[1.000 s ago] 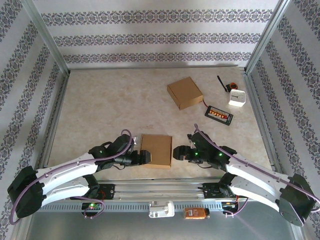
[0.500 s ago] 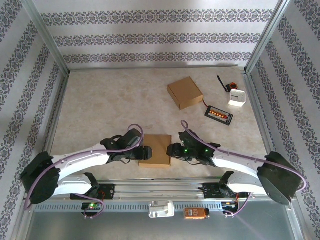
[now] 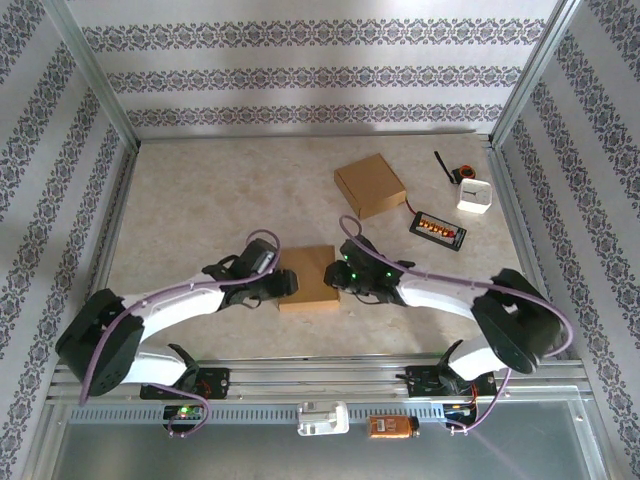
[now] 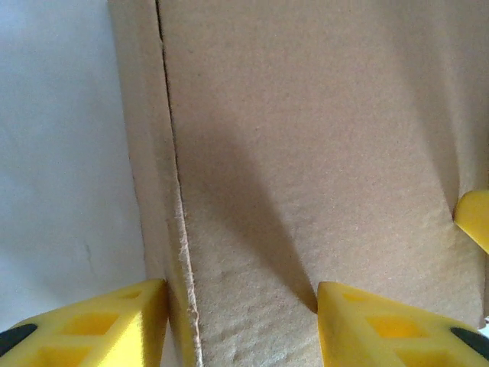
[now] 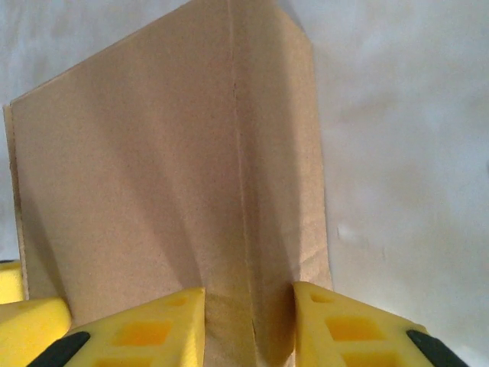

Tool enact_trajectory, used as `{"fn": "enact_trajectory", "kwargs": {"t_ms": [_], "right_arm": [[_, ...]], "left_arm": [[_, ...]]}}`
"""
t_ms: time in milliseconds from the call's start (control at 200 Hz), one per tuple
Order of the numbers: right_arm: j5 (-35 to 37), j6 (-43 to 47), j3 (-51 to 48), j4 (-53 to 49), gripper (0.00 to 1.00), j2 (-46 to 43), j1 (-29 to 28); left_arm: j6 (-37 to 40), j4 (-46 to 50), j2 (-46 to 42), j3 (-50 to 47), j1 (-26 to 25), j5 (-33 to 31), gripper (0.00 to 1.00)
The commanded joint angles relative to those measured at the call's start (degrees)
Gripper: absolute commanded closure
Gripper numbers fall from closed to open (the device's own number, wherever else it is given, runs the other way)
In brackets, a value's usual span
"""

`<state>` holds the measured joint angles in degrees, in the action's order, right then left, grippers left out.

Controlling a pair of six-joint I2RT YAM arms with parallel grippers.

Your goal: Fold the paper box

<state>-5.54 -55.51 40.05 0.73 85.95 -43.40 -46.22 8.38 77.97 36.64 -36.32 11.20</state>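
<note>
A shallow brown cardboard box point(image 3: 308, 278) lies near the front of the beige counter point(image 3: 200, 200), between both arms. The right tool point(image 3: 335, 277) pinches its creased right edge. The left tool point(image 3: 288, 284) straddles the left edge, and whether it grips cannot be told.

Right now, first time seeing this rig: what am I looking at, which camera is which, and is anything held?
Two robot arms are bolted at the near table edge. The wide picture comes from a fixed camera above and behind them; the two close-ups come from cameras on the wrists. On the table lie two folded cardboard boxes, a white cube and a small black board. The left fingers and right fingers, the arms' yellow grasping ends, straddle the nearer box's opposite sides; a firm grip I cannot confirm.
</note>
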Motion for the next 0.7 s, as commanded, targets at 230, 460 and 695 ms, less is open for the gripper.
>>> {"fn": "enact_trajectory", "kwargs": {"t_ms": [230, 460, 695], "right_arm": [[-1.94, 7.66, 24.69, 7.35, 0.69, 22.25, 9.30], [0.78, 11.50, 35.91, 4.87, 0.66, 31.86, 12.03], [-6.67, 15.02, 42.04, 1.89, 0.55, 36.13, 15.70]], "left_arm": [[10.68, -16.52, 26.19, 19.86, 14.04, 9.56, 0.53], [10.41, -18.35, 39.00, 30.64, 18.84, 10.46, 0.53], [11.67, -17.67, 39.09, 30.71, 20.74, 10.77, 0.46]]}}
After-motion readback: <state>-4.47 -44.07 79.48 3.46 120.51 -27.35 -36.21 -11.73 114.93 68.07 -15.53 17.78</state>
